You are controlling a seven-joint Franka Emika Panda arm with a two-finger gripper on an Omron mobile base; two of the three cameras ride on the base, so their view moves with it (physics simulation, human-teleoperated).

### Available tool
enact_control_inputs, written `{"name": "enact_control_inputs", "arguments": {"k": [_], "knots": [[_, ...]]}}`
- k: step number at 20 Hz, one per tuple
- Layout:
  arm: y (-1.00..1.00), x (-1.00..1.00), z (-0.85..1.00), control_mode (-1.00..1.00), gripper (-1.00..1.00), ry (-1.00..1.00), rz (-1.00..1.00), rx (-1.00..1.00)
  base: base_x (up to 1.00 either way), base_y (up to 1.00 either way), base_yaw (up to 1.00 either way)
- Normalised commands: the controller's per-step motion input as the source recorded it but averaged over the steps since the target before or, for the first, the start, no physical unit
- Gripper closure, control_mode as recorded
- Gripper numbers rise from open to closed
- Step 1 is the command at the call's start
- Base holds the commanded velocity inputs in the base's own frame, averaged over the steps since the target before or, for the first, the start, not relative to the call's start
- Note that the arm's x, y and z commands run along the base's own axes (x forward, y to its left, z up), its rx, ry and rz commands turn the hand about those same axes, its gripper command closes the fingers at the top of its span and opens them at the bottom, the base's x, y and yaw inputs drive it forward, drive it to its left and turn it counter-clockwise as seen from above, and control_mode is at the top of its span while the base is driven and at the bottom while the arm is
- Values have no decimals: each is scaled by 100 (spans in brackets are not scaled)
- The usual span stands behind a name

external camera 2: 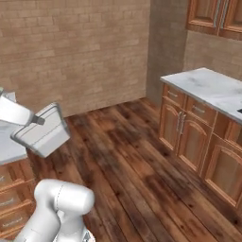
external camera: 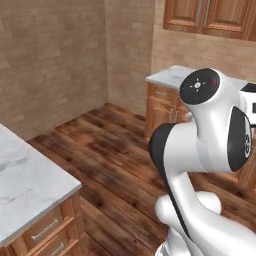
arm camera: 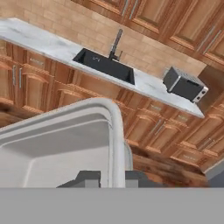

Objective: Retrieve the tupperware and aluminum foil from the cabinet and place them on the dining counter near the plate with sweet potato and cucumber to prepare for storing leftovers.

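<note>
My gripper is shut on the rim of the tupperware, a shallow grey-white plastic container that takes up the lower left of the hand view. In the right base view the tupperware hangs tilted in the air at the left, with the gripper clamped on its upper edge. Just left of it and lower lies the marble edge of the dining counter. The same dining counter shows as a veined slab on a wooden base at the lower left of the left base view. The aluminum foil and the plate are out of view.
A marble worktop on brown base cabinets runs along the right, with closed wall cabinets above. The hand view looks at a dark sink, a faucet and a dark grey toaster. Dark wooden floor lies between the counters.
</note>
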Motion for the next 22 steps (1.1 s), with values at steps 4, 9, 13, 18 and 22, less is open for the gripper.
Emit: {"name": "enact_control_inputs", "arguments": {"k": [4,9,13,18,22], "knots": [[0,0,0,100,100,0,0,0,100,0,20],[0,0,0,100,100,0,0,0,100,-5,38],[0,0,0,100,100,0,0,0,100,-20,46],[0,0,0,100,100,0,0,0,100,-25,49],[0,0,0,100,100,0,0,0,100,-27,52]]}}
